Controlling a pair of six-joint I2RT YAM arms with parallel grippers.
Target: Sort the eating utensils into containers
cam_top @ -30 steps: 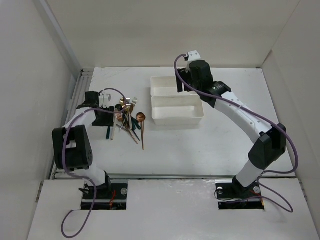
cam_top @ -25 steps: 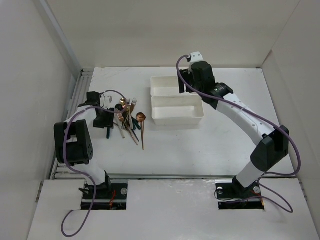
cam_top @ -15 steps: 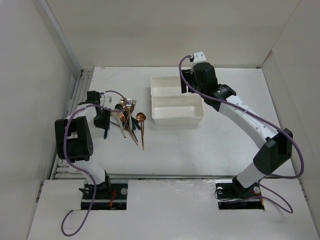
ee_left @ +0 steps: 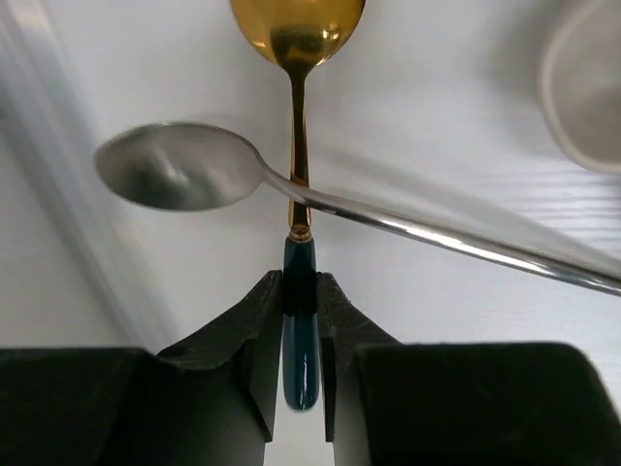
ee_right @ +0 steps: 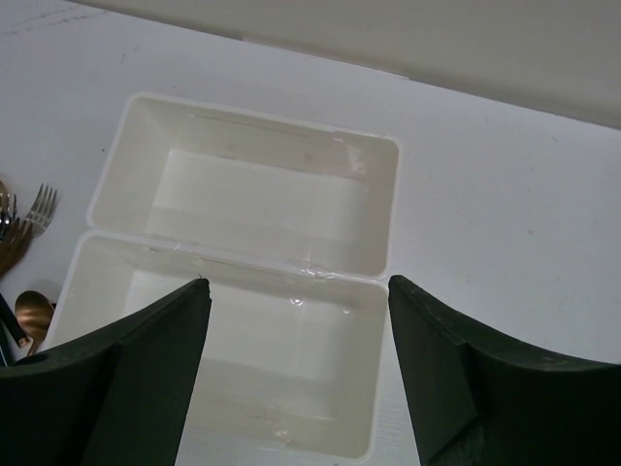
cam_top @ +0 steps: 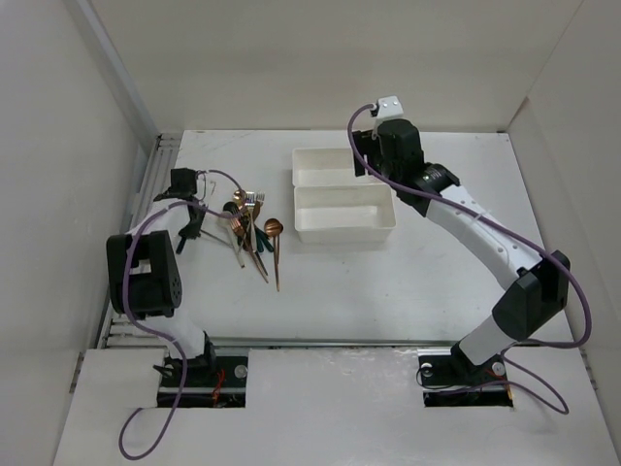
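Left wrist, left gripper (ee_left: 299, 291) pinching gold spoon (ee_left: 297, 24) by dark handle

Left gripper (ee_left: 299, 291) clamped, right gripper (ee_right: 299, 283) apparently open

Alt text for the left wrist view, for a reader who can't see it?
The left gripper has its jaws shut on the dark green handle of a gold spoon, bowl pointing away from the camera. A silver spoon crosses its neck, white table behind.

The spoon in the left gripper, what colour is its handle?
Dark blue-green on the spoon, with a gold bowl; the left wrist view shows it best.
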